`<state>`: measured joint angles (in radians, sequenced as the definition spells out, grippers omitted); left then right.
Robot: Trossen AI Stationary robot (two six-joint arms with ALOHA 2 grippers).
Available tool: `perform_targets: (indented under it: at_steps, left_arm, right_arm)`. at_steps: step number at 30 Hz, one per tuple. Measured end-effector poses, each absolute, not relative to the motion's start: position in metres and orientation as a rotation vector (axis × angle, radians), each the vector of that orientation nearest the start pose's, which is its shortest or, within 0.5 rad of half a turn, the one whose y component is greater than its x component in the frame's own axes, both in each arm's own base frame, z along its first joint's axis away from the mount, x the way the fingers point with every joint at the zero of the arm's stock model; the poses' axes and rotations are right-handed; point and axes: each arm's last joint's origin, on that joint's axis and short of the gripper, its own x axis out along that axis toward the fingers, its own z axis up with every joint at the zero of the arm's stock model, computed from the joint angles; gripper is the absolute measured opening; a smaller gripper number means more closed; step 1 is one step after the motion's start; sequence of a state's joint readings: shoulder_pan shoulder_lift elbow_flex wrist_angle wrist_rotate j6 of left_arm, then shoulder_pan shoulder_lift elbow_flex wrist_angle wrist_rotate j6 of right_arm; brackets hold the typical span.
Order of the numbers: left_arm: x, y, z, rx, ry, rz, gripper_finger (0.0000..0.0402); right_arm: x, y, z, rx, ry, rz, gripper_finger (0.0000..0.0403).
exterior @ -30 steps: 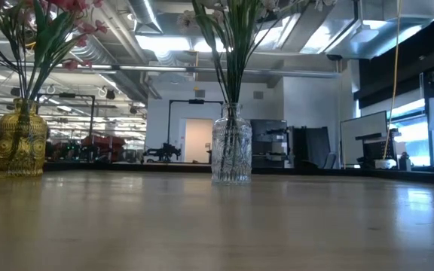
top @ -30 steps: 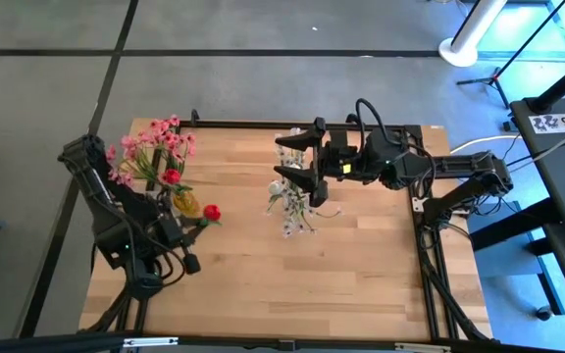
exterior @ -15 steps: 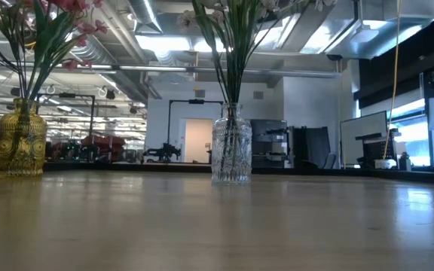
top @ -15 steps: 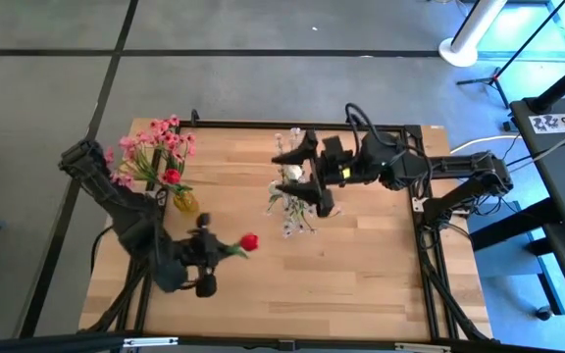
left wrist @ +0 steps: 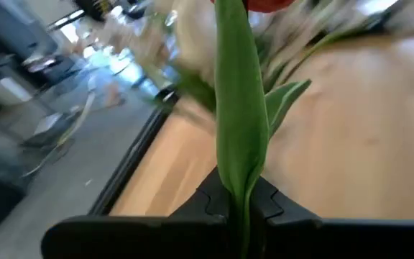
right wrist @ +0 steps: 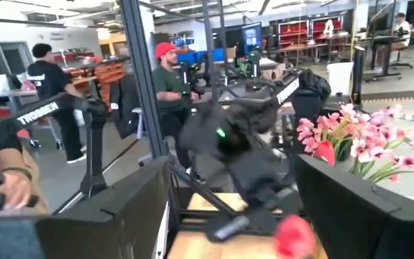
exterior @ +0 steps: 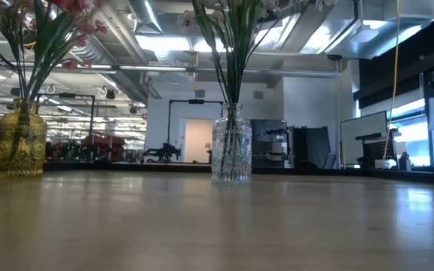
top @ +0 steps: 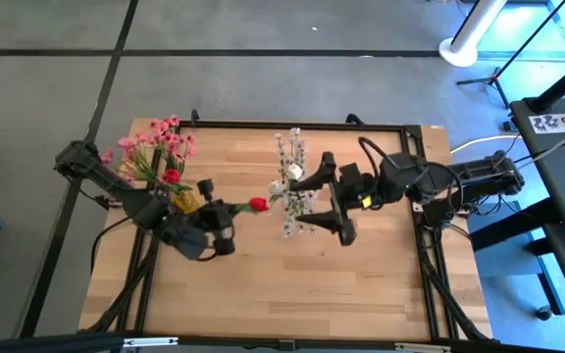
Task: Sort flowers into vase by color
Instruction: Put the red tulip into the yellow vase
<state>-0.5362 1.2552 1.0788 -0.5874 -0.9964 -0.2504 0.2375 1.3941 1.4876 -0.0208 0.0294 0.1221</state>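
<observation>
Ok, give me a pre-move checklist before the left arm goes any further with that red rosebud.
1. Grip: left gripper shut on the stem of the red rosebud: ok.
2. Bud's position: beside the clear vase with the white flowers, not the amber vase holding pinks and a red: not ok for colour sorting.
3. Right gripper open, empty, high above the clear vase: ok.
4. Gap between the two grippers around the white flowers: ok.
5. Both vases upright: ok.

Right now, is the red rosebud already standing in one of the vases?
No, the left gripper holds the red rosebud by its stem, between the yellow vase and the clear vase.
</observation>
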Motion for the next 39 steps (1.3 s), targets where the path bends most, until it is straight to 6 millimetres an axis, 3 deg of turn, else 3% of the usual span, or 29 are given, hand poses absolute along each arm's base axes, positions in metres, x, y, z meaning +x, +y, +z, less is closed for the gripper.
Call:
perform_targets:
  at_steps: [4,8,14,25,39]
  left_arm:
    - [0.226,-0.090,0.292,0.357,0.522,0.621,0.0000]
    - [0.219,-0.083,0.288,0.400,0.469,0.739,0.0000]
    - [0.204,-0.079,0.303,0.366,0.360,0.843,0.0000]
    - [0.171,-0.067,0.322,0.278,0.278,0.866,0.0000]
    - [0.151,-0.055,0.316,0.166,0.213,0.948,0.0000]
  right_arm:
    - [0.298,0.077,0.453,0.135,-0.058,0.192,0.0296]
    - [0.297,0.080,0.452,0.136,-0.047,0.154,0.0296]
    - [0.298,0.080,0.452,0.138,-0.049,0.136,0.0296]
    - [0.298,0.079,0.452,0.139,-0.053,0.103,0.0296]
    - [0.298,0.079,0.449,0.133,-0.024,0.102,0.0296]
